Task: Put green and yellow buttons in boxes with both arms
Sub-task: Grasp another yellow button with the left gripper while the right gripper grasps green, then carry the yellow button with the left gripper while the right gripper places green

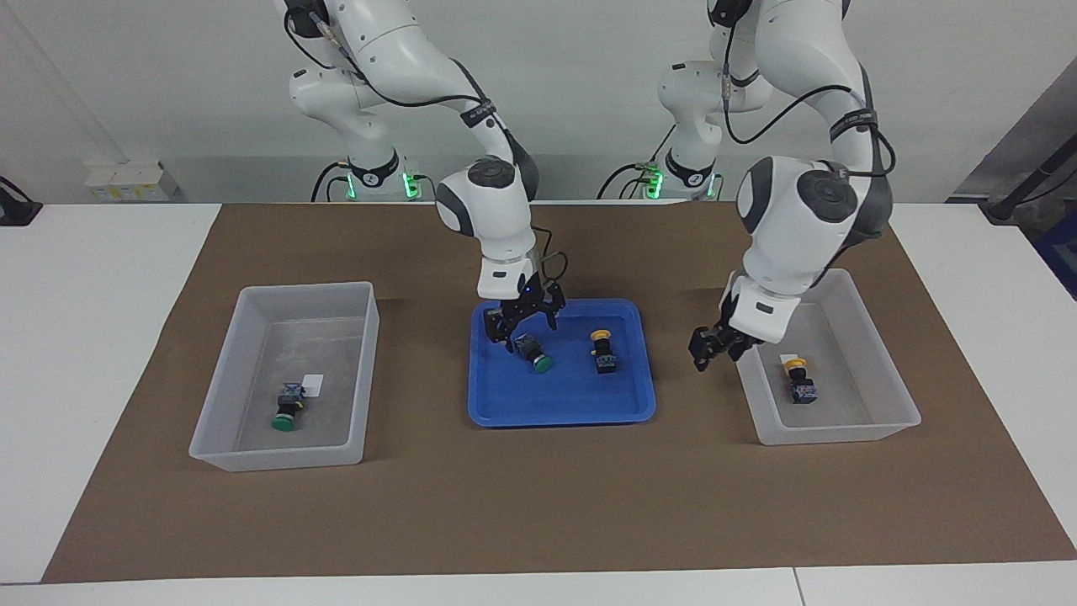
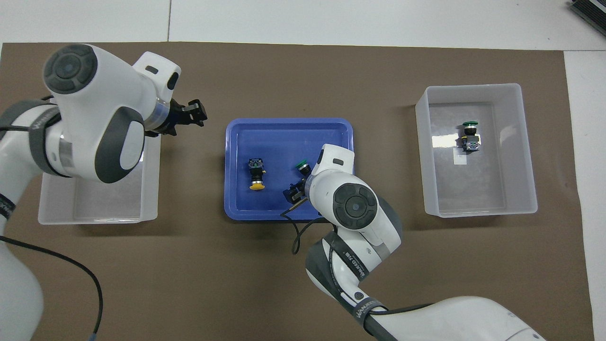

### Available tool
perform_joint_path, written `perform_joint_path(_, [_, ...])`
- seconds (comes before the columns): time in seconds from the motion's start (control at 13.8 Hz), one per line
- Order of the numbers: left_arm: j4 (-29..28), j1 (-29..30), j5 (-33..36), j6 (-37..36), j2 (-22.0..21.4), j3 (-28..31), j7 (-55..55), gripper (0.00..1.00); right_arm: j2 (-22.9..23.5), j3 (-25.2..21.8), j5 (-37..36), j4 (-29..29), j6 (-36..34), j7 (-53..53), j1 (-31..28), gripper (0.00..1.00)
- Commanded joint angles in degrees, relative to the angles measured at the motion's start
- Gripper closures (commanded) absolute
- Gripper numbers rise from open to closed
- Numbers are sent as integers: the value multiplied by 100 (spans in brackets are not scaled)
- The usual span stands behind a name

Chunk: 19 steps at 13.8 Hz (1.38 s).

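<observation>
My right gripper (image 1: 528,335) is open and low in the blue tray (image 1: 555,412), its fingers on either side of a green button (image 1: 536,357) that lies on its side; the button's cap shows in the overhead view (image 2: 302,166). A yellow button (image 1: 602,350) lies beside it in the tray. The box (image 1: 252,459) toward the right arm's end holds a green button (image 1: 286,408). The box (image 1: 841,433) toward the left arm's end holds a yellow button (image 1: 799,383). My left gripper (image 1: 705,349) hangs empty over the mat between the tray and that box.
A brown mat (image 1: 538,505) covers the table under the tray and both boxes. In the overhead view my left arm (image 2: 94,113) covers most of the box toward the left arm's end (image 2: 94,219) and hides its button.
</observation>
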Motion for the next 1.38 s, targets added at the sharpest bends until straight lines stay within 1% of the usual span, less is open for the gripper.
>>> perform_joint_path(0.0, [-841, -384, 78, 700, -339, 72, -403, 34, 97, 4, -38, -79, 184, -157, -12, 32])
perform_joint_path(0.07, [-877, -534, 78, 735, -313, 72, -561, 34, 97, 4, -38, -79, 184, -131, -12, 54])
perform_joint_path(0.15, [-973, -657, 78, 788, -312, 72, -667, 34, 71, 4, -38, -79, 175, -96, -12, 83])
perform_joint_path(0.22, [-1087, -763, 78, 849, -321, 72, -694, 34, 18, 4, -38, -70, 166, -61, -29, 100])
perform_joint_path(0.36, [-1333, -1026, 78, 1033, -304, 72, -782, 35, -296, -13, 24, -52, 35, 35, -178, 100])
perform_joint_path(0.44, [-1438, -1140, 78, 1217, -269, 72, -913, 35, -516, -5, 24, -61, -122, 97, -362, 100])
perform_joint_path(0.58, [-1658, -1369, 78, 1429, -242, 81, -985, 35, -973, -13, 33, -52, -579, 246, -547, 100])
perform_joint_path(0.73, [-1729, -1510, 78, 1465, -233, 81, -1046, 36, -1334, -5, 24, -70, -957, 212, -976, 100])
perform_joint_path(0.8, [-1773, -1528, 78, 1561, -216, 81, -1064, 37, -1510, -13, 33, -70, -1107, 220, -1187, 100])
perform_joint_path(0.87, [-1895, -1528, 78, 1806, -189, 81, -1055, 38, -1659, -5, 24, -70, -1291, 186, -1442, 100])
perform_joint_path(1.02, [-2019, -1528, 78, 2132, -154, 90, -1046, 40, -1810, -4, 33, -70, -1599, 194, -1908, 100])
perform_joint_path(1.16, [-2019, -1502, 78, 2195, -101, 90, -1002, 43, -1828, -13, 41, -87, -1697, 142, -2304, 100])
perform_joint_path(1.31, [-2011, -1467, 78, 2204, -101, 99, -994, 58, -1802, -13, 68, -96, -1785, 124, -2603, 100])
